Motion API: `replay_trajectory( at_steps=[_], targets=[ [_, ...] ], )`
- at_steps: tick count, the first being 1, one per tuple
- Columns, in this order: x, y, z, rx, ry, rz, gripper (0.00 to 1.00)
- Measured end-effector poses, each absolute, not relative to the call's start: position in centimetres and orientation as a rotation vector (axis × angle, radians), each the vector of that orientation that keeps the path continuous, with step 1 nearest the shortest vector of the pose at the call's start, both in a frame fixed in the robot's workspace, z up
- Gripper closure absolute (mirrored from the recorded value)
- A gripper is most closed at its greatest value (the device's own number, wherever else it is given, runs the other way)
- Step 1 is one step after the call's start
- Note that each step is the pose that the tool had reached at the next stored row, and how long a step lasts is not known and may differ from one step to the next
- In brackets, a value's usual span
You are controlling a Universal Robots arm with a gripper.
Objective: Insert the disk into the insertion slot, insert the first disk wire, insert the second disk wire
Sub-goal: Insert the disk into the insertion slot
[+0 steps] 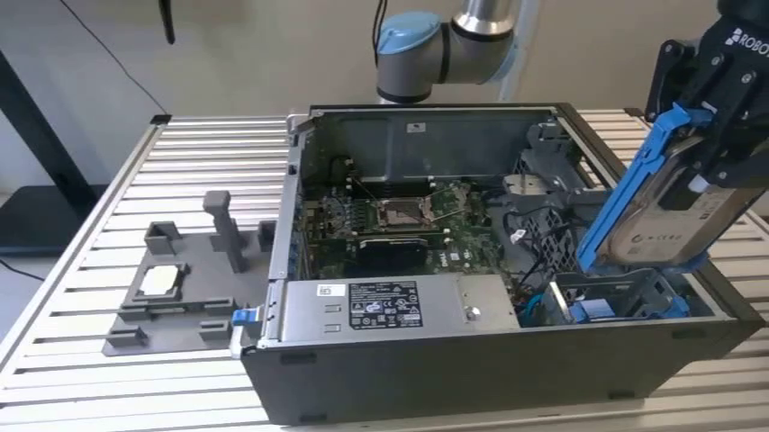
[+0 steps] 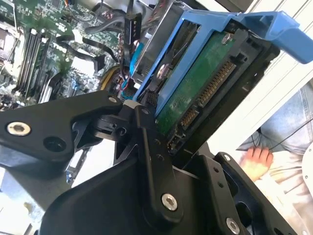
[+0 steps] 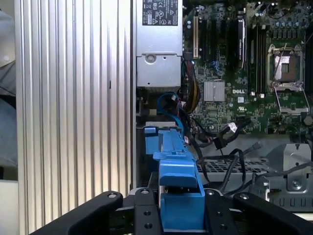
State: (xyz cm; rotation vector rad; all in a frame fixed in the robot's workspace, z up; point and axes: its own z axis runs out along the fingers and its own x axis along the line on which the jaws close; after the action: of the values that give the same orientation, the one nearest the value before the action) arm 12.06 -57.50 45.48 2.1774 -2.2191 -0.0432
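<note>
End effector [image 1: 719,151] grips disk [image 1: 655,220] above insertion slot [image 1: 619,299].

The disk [image 1: 655,220] partly hides the insertion slot [image 1: 625,292].

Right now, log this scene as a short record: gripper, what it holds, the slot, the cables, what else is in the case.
gripper: shut on the hard disk
hard disk: in blue carrier, tilted, lower end just above the insertion slot, not seated
insertion slot: in the computer case, at the exterior view's right
cables: loose beside the slot
also in case: motherboard, power supply
</note>
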Motion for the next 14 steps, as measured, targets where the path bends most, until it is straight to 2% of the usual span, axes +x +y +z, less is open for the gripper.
replay_trajectory(
  at_steps=[14],
  targets=[
    [12.2,-57.5,43.6,2.181,-2.222,-0.052,0.67]
  ],
)
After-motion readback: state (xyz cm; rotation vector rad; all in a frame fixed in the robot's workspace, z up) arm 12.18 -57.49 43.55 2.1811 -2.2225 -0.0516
